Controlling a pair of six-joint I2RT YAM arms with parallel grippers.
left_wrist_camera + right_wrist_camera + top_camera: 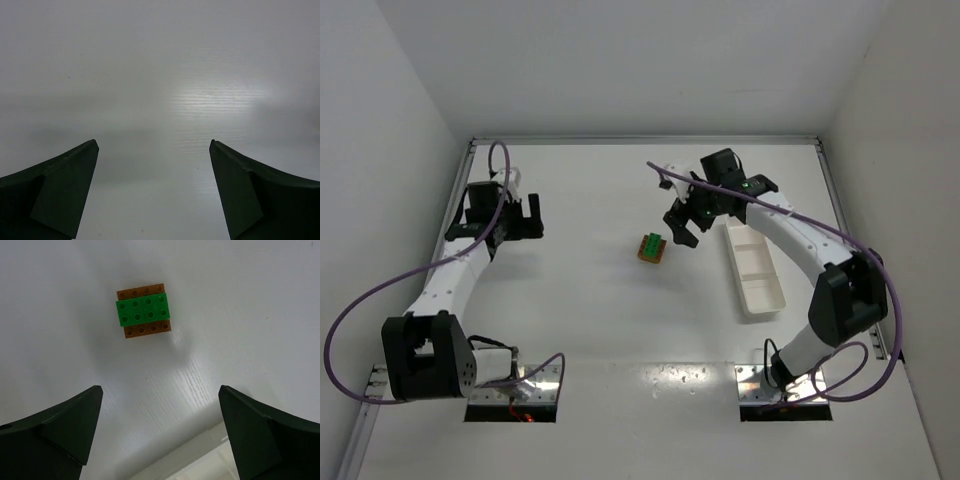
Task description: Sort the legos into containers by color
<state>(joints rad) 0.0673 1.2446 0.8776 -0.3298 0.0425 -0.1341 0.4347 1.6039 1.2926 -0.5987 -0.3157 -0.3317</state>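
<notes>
Lego block [144,311] lies just ahead of right pincer [160,388], untouched; pincer gaping, empty.

Green legos [143,309] stacked on brown ones lie near the white tray [757,277].

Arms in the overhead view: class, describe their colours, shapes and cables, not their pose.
The left arm and right arm have white links with black joint housings, and a purple cable loops along each. The left pincer and right pincer are black; their fingers are dark, tapered wedges.
</notes>
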